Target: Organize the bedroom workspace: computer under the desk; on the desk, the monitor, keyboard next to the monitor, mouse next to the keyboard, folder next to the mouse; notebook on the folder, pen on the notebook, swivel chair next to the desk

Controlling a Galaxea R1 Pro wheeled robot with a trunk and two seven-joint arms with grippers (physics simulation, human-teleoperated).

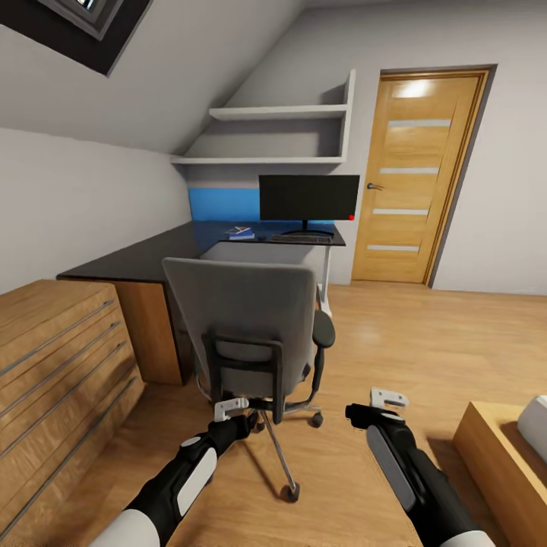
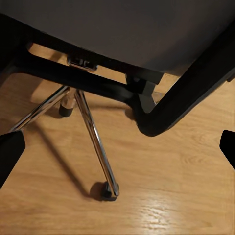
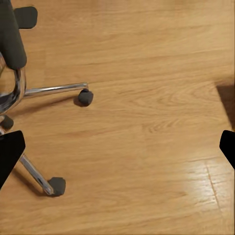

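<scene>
The grey swivel chair (image 1: pixel 241 319) stands with its back to me, in front of the black desk (image 1: pixel 144 258). On the desk's far end stands the monitor (image 1: pixel 308 197), with the keyboard (image 1: pixel 301 238) in front of it. Left of the keyboard lies the blue folder (image 1: pixel 241 235) with a pale notebook (image 1: pixel 240 230) on top. Pen and mouse are too small to tell, and the computer is hidden. My left gripper (image 1: pixel 232 409) (image 2: pixel 117 152) is open, low behind the chair's back frame, above the chrome base (image 2: pixel 93 132). My right gripper (image 1: pixel 387 399) (image 3: pixel 117 152) hangs open over bare floor, right of the chair's casters (image 3: pixel 84 97).
A light wood dresser (image 1: pixel 53 357) runs along the left, close to the chair. An oak door (image 1: pixel 418 175) is at the back right, and white wall shelves (image 1: pixel 277 114) hang above the desk. A low wooden unit (image 1: pixel 497 456) sits at the lower right. Open floor lies right of the chair.
</scene>
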